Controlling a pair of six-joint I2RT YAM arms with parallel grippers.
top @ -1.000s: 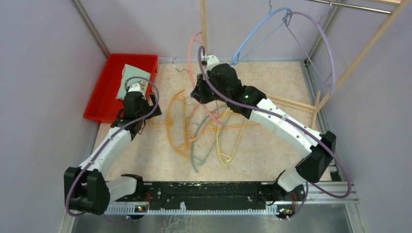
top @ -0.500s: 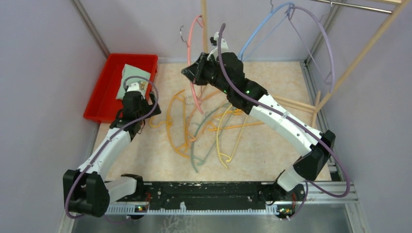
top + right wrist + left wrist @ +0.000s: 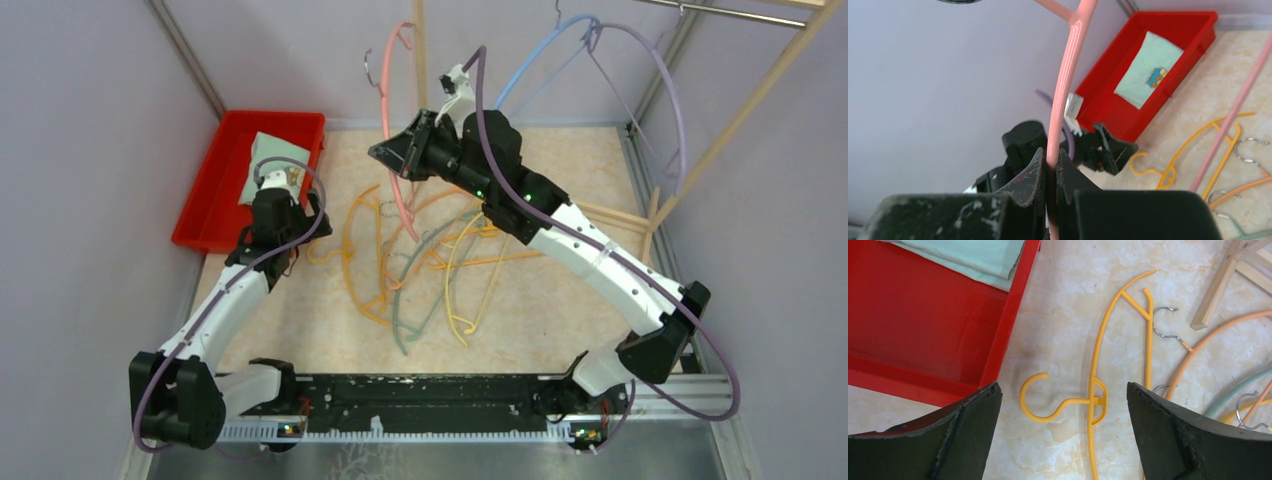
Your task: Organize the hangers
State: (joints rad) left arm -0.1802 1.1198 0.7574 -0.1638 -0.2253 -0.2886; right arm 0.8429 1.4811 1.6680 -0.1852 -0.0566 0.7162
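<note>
Right pincer (image 3: 1050, 165) is clamped tight on the arm of the pink hanger (image 3: 1068, 85). The hanger is held high above the surface (image 3: 540, 320), hook at top, just beside the pole (image 3: 419, 40). Left pincer (image 3: 1063, 390) is wide open and holds nothing, hovering over the yellow hanger (image 3: 1103, 340), which lies flat beside the red bin (image 3: 923, 315).

Likely step: carry pink to the rail (image 3: 740, 12), where the blue hanger (image 3: 530, 65) and lavender hanger (image 3: 675, 90) hang. To do it well: grip firm, swing clear of the pole, turn the hook toward the rail, lower on from above, don't knock the two already hung. The other hangers (image 3: 420, 260) are heaped on the surface between the arms.
</note>
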